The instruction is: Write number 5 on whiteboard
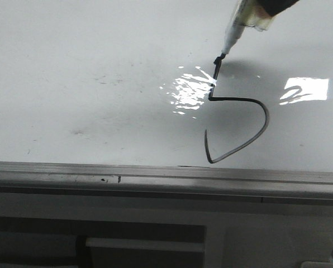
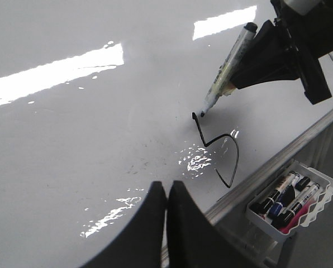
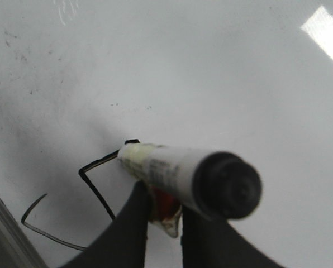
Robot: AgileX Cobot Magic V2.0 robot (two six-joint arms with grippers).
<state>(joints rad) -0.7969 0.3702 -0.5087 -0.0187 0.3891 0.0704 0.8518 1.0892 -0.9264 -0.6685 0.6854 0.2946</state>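
Black number 5 (image 1: 237, 120) upright on whiteboard (image 1: 71, 84), belly nearest frame.

One glossy white whiteboard (image 1: 99, 84), one thin black hand-drawn figure (image 1: 242, 125), one white-barrelled marker (image 2: 225, 70), two black grippers (image 2: 167, 223) (image 3: 163, 223) and one white wire tray (image 2: 323, 192) of several markers are counted.

A lab or office-like test space, judging by the large whiteboard (image 1: 99, 84) with its grey aluminium frame (image 1: 155, 174) along the near edge and a white wire basket of markers (image 2: 292, 201) hanging beside it.
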